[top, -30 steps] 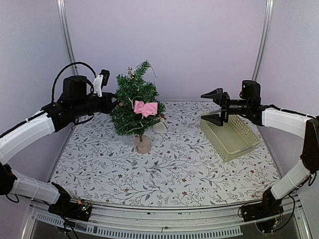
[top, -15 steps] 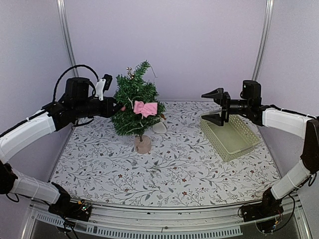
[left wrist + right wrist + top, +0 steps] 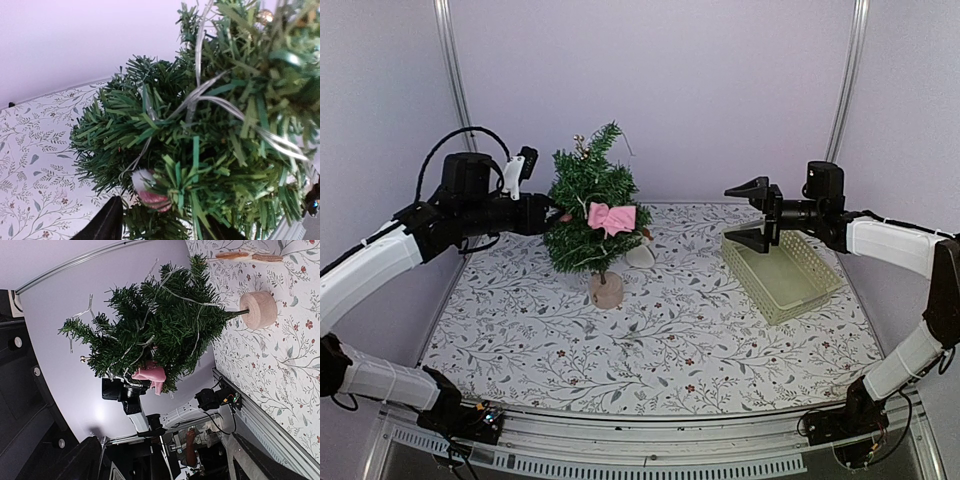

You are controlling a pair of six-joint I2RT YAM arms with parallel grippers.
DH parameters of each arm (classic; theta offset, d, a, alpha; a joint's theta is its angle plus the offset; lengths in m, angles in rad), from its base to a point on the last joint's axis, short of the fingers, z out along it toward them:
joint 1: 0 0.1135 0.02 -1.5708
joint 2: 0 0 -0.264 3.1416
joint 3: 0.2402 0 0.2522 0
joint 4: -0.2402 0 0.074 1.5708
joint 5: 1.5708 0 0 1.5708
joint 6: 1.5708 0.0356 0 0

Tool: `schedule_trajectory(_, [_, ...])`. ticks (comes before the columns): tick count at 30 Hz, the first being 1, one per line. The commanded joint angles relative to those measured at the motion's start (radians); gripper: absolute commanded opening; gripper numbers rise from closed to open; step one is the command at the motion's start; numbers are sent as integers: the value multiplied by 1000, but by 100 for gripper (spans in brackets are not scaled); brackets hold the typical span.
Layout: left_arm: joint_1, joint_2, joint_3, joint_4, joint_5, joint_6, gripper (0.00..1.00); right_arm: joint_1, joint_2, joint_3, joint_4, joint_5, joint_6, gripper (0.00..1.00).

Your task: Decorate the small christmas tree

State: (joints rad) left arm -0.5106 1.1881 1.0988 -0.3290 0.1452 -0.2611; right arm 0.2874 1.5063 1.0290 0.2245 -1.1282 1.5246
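The small christmas tree stands on its pale round base at the back left, with a pink bow and silver strands on it. My left gripper is at the tree's left side, open. In the left wrist view its dark fingers stand apart just below a red-and-white ornament that hangs in the branches, and neither finger touches it. My right gripper hovers open and empty over the left end of the green basket.
A pale flat piece hangs from the branches at the tree's back right. The basket sits at the right. Lilac walls with metal posts close the back and sides.
My left gripper's jaws have gone from shut to open at the tree's left branches, leaving the red-and-white ornament in the needles. The right arm has not moved.
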Motion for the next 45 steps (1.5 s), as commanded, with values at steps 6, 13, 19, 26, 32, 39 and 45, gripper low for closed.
schedule_trajectory(6, [31,-73,2,-56,-12,-7,59,-6,-7,11,10,-4,-19,90])
schedule_trajectory(13, [85,-116,-13,-54,-12,-38,64,-14,2,34,9,-5,-41,90])
schedule_trajectory(19, [229,-58,73,-141,70,-100,91,-84,1,73,2,-9,-109,91])
schedule_trajectory(26, [365,75,214,-276,118,-137,100,-204,-10,162,-198,44,-339,94])
schedule_trajectory(32, [436,126,247,-292,120,-147,99,-238,3,351,-569,224,-722,97])
schedule_trajectory(39, [446,153,205,-274,65,-174,100,-239,-21,316,-699,421,-1062,98])
schedule_trajectory(45, [441,134,34,-206,107,-178,99,-239,-94,91,-515,485,-1153,99])
